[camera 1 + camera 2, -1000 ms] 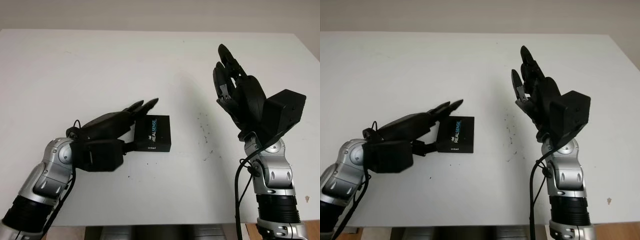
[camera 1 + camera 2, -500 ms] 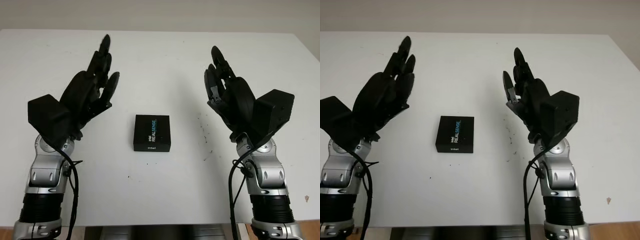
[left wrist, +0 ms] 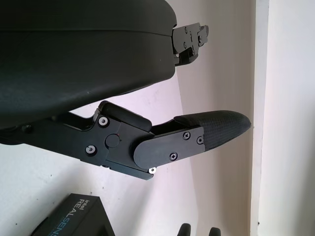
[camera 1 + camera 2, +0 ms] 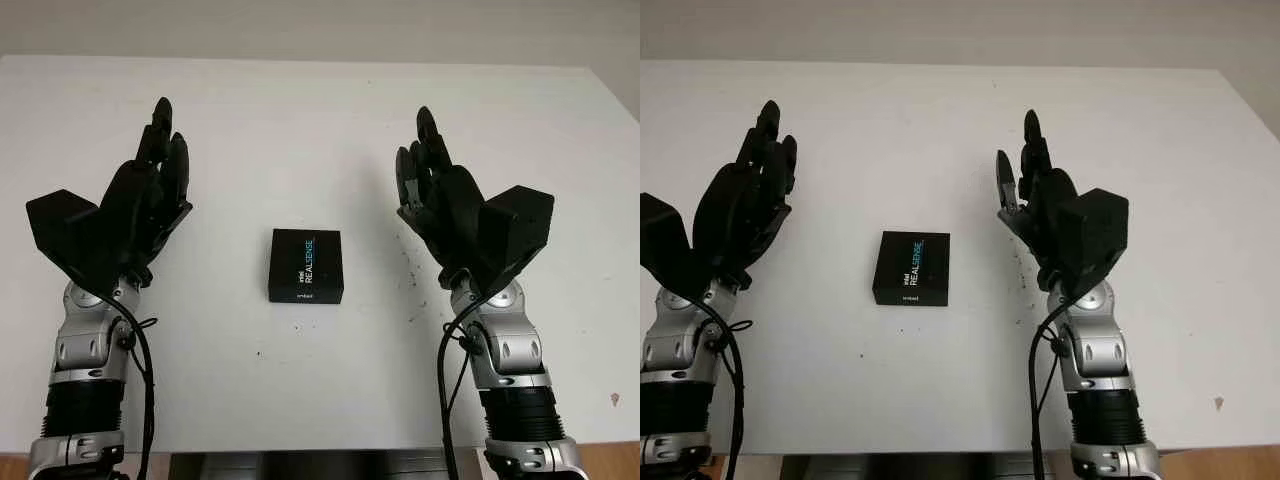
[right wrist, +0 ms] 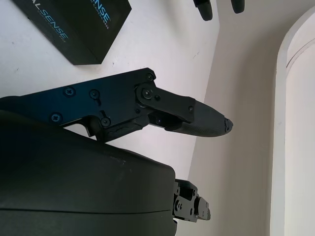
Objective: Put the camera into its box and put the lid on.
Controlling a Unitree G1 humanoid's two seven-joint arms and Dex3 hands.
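The left hand (image 4: 150, 190) is raised above the left part of the white worktop (image 4: 300, 110), open and holding nothing, its fingers pointing toward the far edge. It is well apart from the box. In the left wrist view one black finger (image 3: 197, 137) reaches out over the white surface, with a corner of the box below it.

The black box (image 4: 306, 266), lid on and printed with "REALSENSE" in white and blue, lies flat near the middle of the worktop, between the two hands and touched by neither.

The right hand (image 4: 440, 195) is raised over the right part of the worktop, likewise open and empty, fingers toward the far edge. Small dark specks (image 4: 410, 262) mark the worktop between it and the box.
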